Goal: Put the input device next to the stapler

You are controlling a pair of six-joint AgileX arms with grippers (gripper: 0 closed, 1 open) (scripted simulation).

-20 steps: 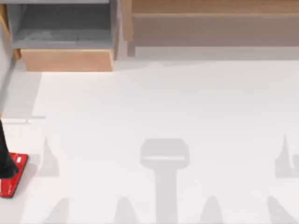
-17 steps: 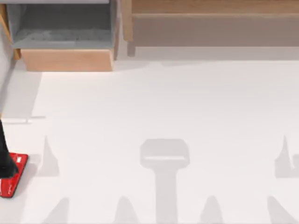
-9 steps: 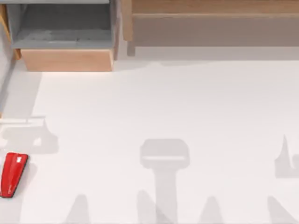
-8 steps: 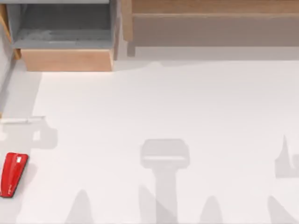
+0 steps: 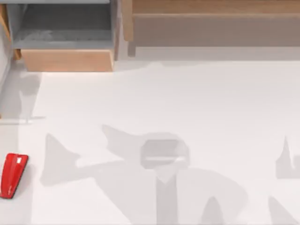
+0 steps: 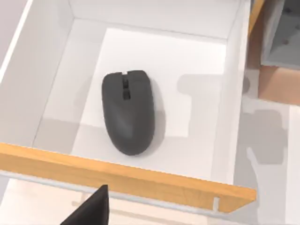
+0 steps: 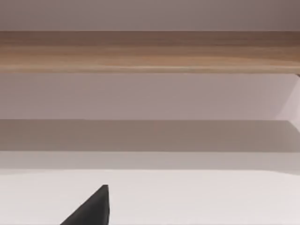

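Note:
The stapler (image 5: pixel 13 174), small, bright red and wedge-shaped, lies flat near the table's left edge in the top view. The input device (image 6: pixel 128 111), a dark grey mouse, rests on the floor of an open white drawer (image 6: pixel 229 108) in the left wrist view. A black part of my left gripper (image 6: pixel 91 212) pokes in above the drawer's wooden front (image 6: pixel 140 180), apart from the mouse. A black part of my right gripper (image 7: pixel 91 210) shows in the right wrist view, facing a wooden shelf.
A wooden cabinet with a grey open compartment (image 5: pixel 65 33) stands at the back left. A long wooden shelf unit (image 5: pixel 211 21) runs along the back. Broad arm shadows fall across the white tabletop (image 5: pixel 187 103).
The black left arm that stood over the stapler at the left edge has gone from the top view. Its shadow now spreads wide across the table's middle. The stapler has not moved.

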